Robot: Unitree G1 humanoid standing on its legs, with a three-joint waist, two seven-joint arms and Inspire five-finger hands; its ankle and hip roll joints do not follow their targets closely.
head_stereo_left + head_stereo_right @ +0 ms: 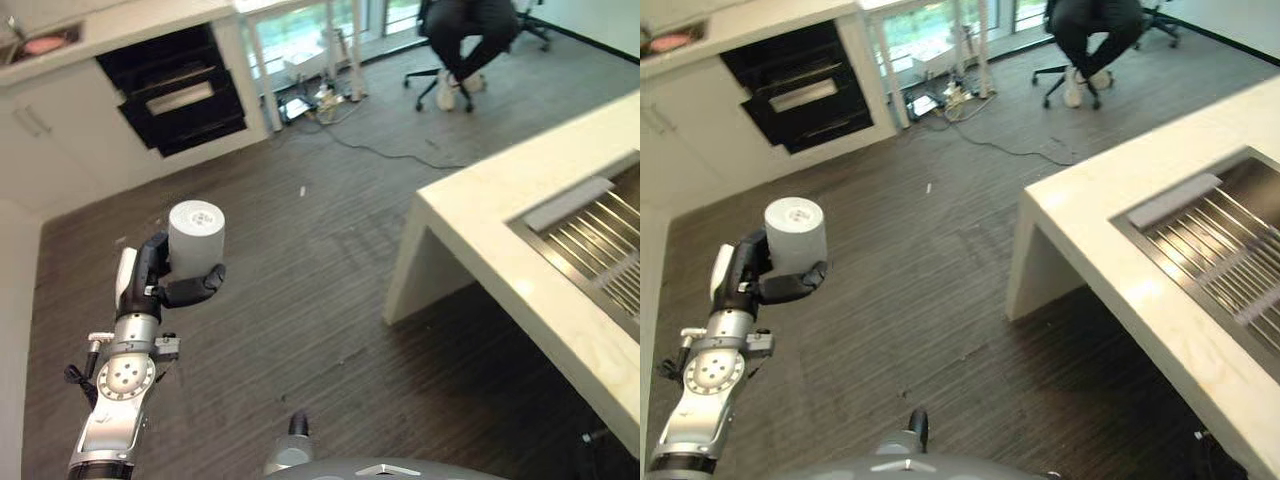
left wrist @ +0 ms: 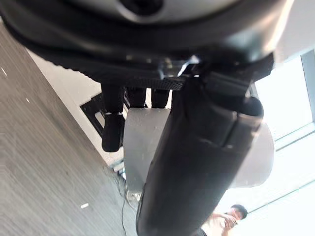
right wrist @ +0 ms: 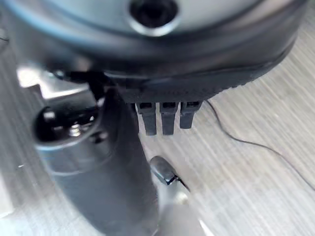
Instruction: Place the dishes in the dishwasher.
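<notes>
A white cylindrical cup (image 1: 196,238) is held up over the dark wood floor, at the left of the left eye view. My left hand (image 1: 150,280) is shut on it, fingers curled round one side and the thumb across the other. The left wrist view shows the cup (image 2: 142,147) close up between the thumb and fingers of my left hand (image 2: 197,162). A dark appliance (image 1: 180,95) with pulled-out drawers stands in the white cabinets at the far left. My right hand (image 3: 98,182) hangs above the floor, fingers relaxed, holding nothing.
A pale counter (image 1: 500,230) with a steel sink and rack (image 1: 600,240) fills the right side. At the back, a person (image 1: 465,40) sits on a wheeled office chair. Cables and small items (image 1: 320,100) lie on the floor by the window.
</notes>
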